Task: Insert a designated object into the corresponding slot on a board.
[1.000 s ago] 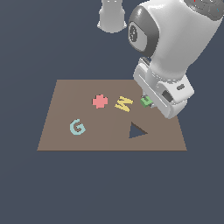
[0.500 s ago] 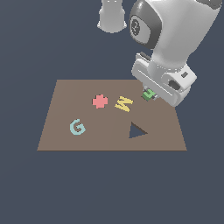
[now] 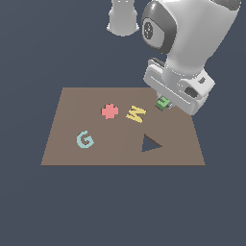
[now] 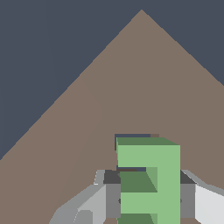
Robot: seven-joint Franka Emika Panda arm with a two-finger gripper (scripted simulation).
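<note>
The bright green letter-shaped piece [image 3: 163, 103] hangs just above the brown board [image 3: 67, 144] near its far right part, with my gripper [image 3: 164, 104] shut on it. In the wrist view the green piece [image 4: 148, 175] sits between the grey fingers [image 4: 109, 194], its prongs pointing sideways. Just beyond the piece's far edge runs a thin dark line [image 4: 131, 136]; I cannot tell whether it is the slot's edge or a shadow. In the exterior view the arm hides the slot.
On the board lie a pink cross [image 3: 110, 111], a yellow W [image 3: 136, 114] and a teal G [image 3: 85, 140]. A dark triangular recess [image 3: 150, 143] is cut near the board's front right. In the wrist view a board corner [image 4: 141, 13] points away.
The gripper has moved toward the board's far edge with the green piece held in it, and the piece shows about as plainly as before.
</note>
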